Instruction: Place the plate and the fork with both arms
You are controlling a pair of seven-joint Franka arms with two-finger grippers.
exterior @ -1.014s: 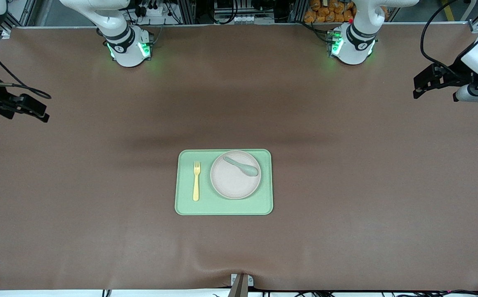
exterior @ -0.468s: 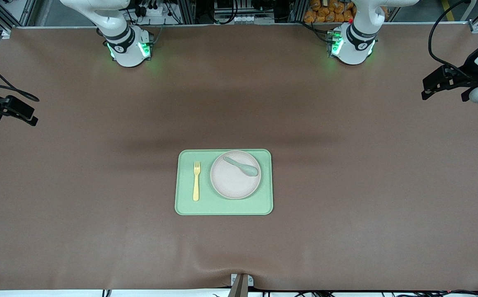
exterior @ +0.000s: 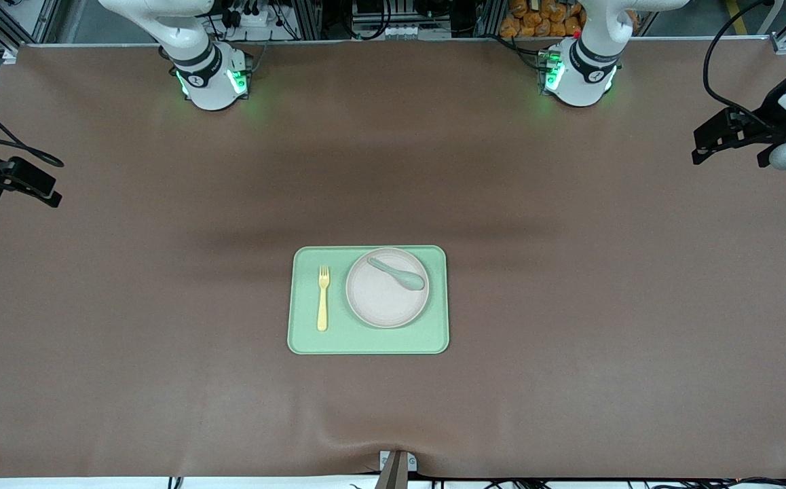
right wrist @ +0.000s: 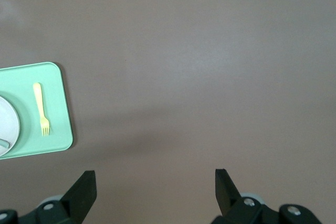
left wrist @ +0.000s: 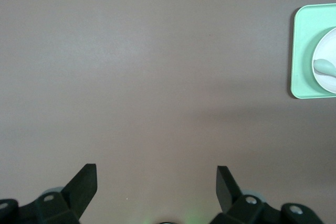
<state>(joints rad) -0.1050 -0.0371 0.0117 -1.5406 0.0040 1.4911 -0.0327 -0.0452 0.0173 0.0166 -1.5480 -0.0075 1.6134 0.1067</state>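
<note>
A: Brown table covering fills the front view. Status?

B: The tray (exterior: 368, 299) sits mid-table, carrying the plate (exterior: 386, 288), a spoon (exterior: 398, 273) on it, and the fork (exterior: 323, 297) beside it. Over the last second both arms drew outward, then settled; placement looks finished.

A: Left wrist view?

B: The left gripper (left wrist: 156, 183), jaws spread and empty, hangs over bare table, well apart from the tray.

A: Right wrist view?

B: The right gripper (right wrist: 155, 183) likewise: wide, empty, fork well apart.

Wide table w/ matte brown cloth cover (exterior: 569, 326), wrinkled at near edge; aluminium frame rails (exterior: 311, 17) along top edge; soft overhead light.
</note>
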